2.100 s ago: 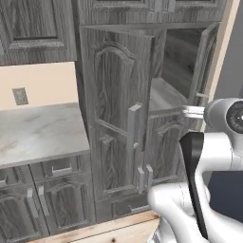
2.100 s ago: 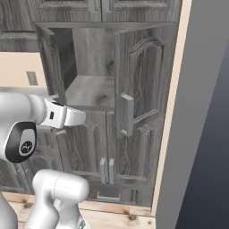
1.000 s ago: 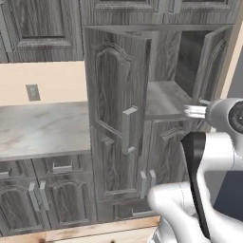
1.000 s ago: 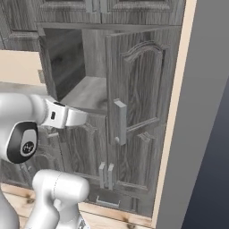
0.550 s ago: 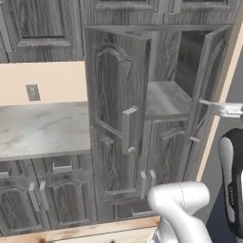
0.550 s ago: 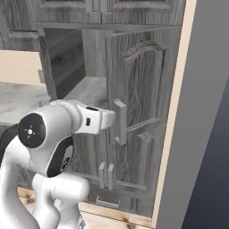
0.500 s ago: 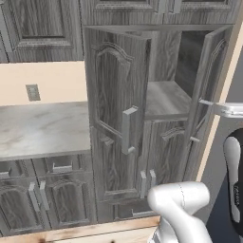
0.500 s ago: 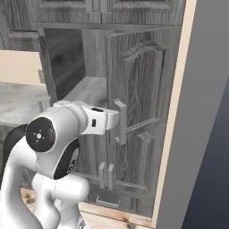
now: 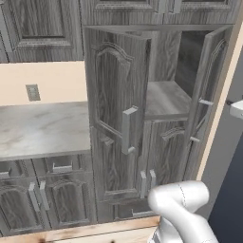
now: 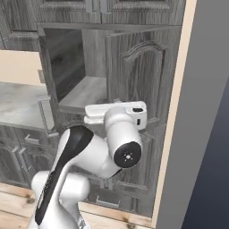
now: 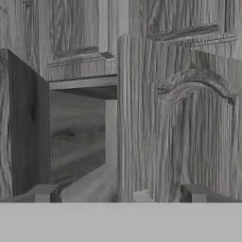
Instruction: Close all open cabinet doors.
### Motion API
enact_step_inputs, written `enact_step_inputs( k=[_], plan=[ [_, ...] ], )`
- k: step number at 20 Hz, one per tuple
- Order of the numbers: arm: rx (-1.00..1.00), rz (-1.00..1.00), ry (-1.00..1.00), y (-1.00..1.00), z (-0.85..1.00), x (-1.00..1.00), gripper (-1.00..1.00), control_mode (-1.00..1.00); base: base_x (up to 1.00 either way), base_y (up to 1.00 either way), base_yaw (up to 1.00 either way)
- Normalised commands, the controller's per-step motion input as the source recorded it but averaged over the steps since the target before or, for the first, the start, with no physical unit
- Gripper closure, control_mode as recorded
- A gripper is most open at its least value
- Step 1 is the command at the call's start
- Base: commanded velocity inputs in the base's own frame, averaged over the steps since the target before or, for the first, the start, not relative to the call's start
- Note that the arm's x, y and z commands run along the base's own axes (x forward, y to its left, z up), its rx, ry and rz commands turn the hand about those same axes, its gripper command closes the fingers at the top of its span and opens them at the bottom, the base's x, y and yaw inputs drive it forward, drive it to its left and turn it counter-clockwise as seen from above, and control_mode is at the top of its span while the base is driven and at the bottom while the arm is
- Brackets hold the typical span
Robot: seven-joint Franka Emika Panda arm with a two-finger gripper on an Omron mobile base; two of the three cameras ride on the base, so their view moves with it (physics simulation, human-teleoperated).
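Note:
The tall cabinet has two open doors. The left cabinet door (image 9: 116,118) swings far out toward me, its bar handle (image 9: 128,129) facing forward. The right cabinet door (image 9: 209,90) (image 10: 143,71) stands partly open. My white hand (image 10: 115,109) hovers at shelf height in front of the right door, and its fingers are hidden there. Through the hand camera, the right door (image 11: 184,118) fills the right half, with the dark cabinet interior (image 11: 75,132) on the left. My gripper (image 11: 118,194) is open, its tips spread across the door's free edge.
A marble counter (image 9: 38,128) runs to the left, over drawers and shut lower doors (image 9: 66,199). Shut upper doors (image 9: 38,23) line the top. A tan side panel (image 10: 172,134) and a grey wall bound the cabinet on the right. My arm's base (image 9: 182,209) sits low in front.
The base drove in earlier and both views shifted. Since then the arm has swung right, bringing the hand in front of the right door. Both doors look unmoved.

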Motion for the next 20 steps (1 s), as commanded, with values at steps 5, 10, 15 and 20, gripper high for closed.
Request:
enact_step_inputs(
  k=[5,10,15,20],
  plan=[
    [0.00,0.24,-0.09,0.00,0.19,0.58,-1.00,-1.00,0.00,0.00,0.00],
    [0.00,0.19,-0.08,0.04,0.13,0.56,-1.00,-1.00,0.00,0.00,0.00],
    [-0.03,0.03,-0.01,0.29,0.09,0.72,-1.00,-1.00,0.00,0.00,0.00],
    [-0.05,0.00,0.00,0.36,0.17,0.71,-1.00,-1.00,0.00,0.00,0.00]
  ],
)
